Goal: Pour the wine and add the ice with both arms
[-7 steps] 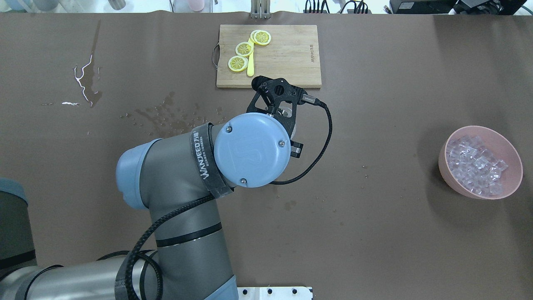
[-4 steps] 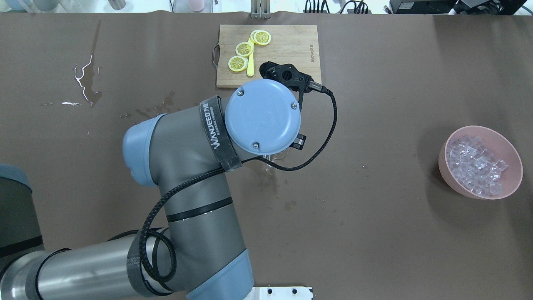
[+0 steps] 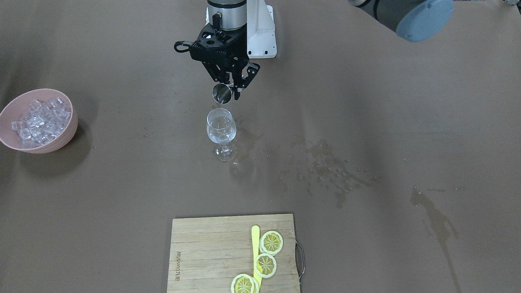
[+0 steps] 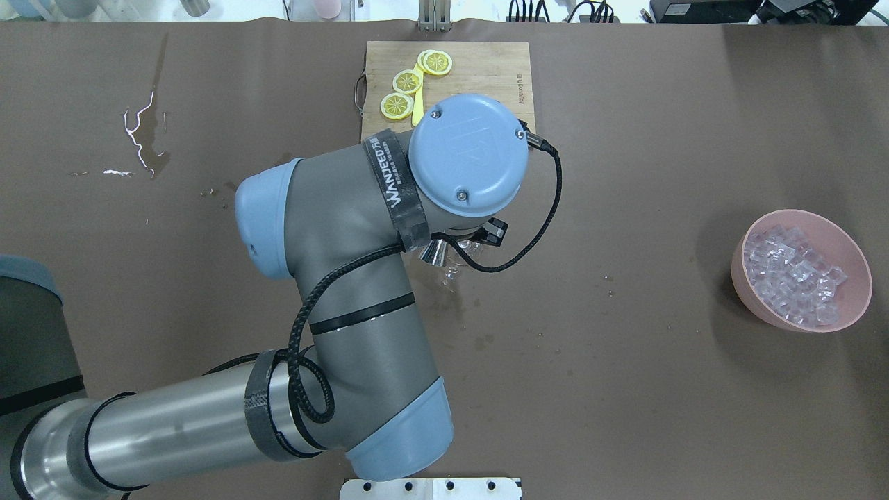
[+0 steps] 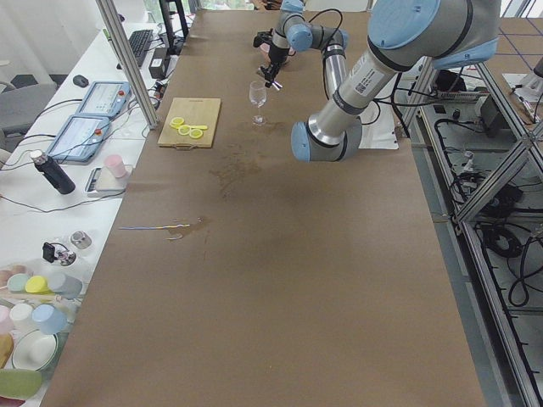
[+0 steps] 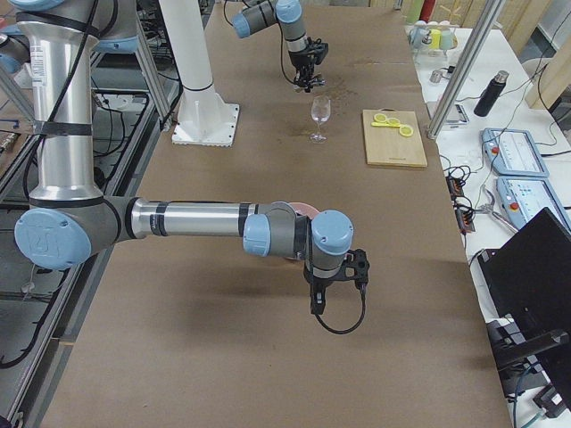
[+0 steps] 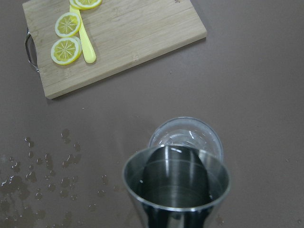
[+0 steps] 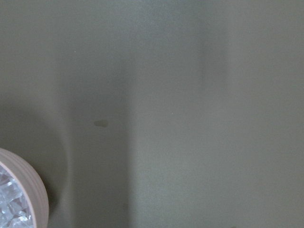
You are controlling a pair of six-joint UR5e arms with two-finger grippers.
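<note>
My left gripper [image 3: 230,91] is shut on a small steel measuring cup [image 3: 222,94], tipped with its mouth toward a stemmed wine glass [image 3: 221,130] just below and beyond it. The cup [image 7: 175,185] looks almost empty inside. The glass [image 7: 185,137] holds a little clear wine [image 3: 221,132]. In the overhead view the left wrist hides the gripper; the cup [image 4: 434,253] and part of the glass [image 4: 462,251] show. Ice cubes [image 4: 792,274] fill a pink bowl [image 4: 854,305]. My right gripper [image 6: 335,285] hangs by that bowl [image 8: 35,199]; I cannot tell whether it is open or shut.
A wooden cutting board [image 3: 203,252] with lemon slices [image 3: 265,264] and a yellow tool [image 3: 255,244] lies on the far side from the robot. Water droplets and wet stains [image 3: 325,171] spread on the brown table beside the glass. The white pedestal [image 3: 260,32] stands behind the gripper.
The left wrist has swung toward the cutting board and tilted, hiding the gripper beneath it. The steel cup has come into view, tipped beside the glass.
</note>
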